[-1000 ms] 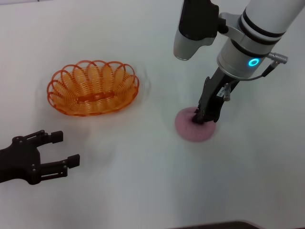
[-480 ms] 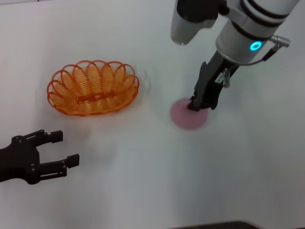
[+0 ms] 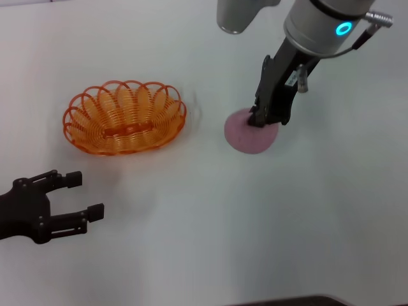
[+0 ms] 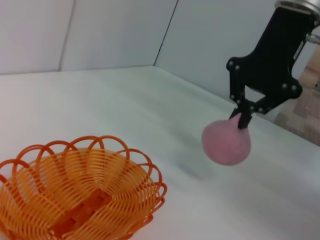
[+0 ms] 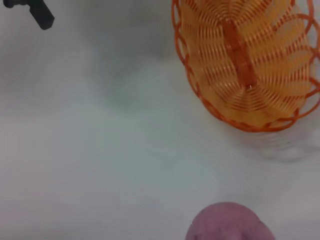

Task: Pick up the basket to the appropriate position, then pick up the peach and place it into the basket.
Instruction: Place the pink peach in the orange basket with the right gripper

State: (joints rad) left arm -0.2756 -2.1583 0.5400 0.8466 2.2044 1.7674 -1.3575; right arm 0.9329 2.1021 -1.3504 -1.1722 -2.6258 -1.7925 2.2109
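Observation:
The orange openwork basket (image 3: 125, 118) stands empty on the white table at the left; it also shows in the left wrist view (image 4: 75, 192) and the right wrist view (image 5: 247, 62). My right gripper (image 3: 260, 121) is shut on the top of the pink peach (image 3: 247, 135) and holds it above the table, to the right of the basket. The left wrist view shows the peach (image 4: 226, 141) hanging clear of the table under the right gripper (image 4: 240, 121). The peach (image 5: 229, 223) shows at the edge of the right wrist view. My left gripper (image 3: 81, 194) is open and empty at the front left.
The white table (image 3: 191, 217) carries nothing else. A pale wall (image 4: 125, 30) rises behind the table in the left wrist view. The left gripper's fingers (image 5: 41, 14) show in a corner of the right wrist view.
My right gripper has lifted the peach off the table and carried it up and leftward toward the basket. The left arm has barely moved.

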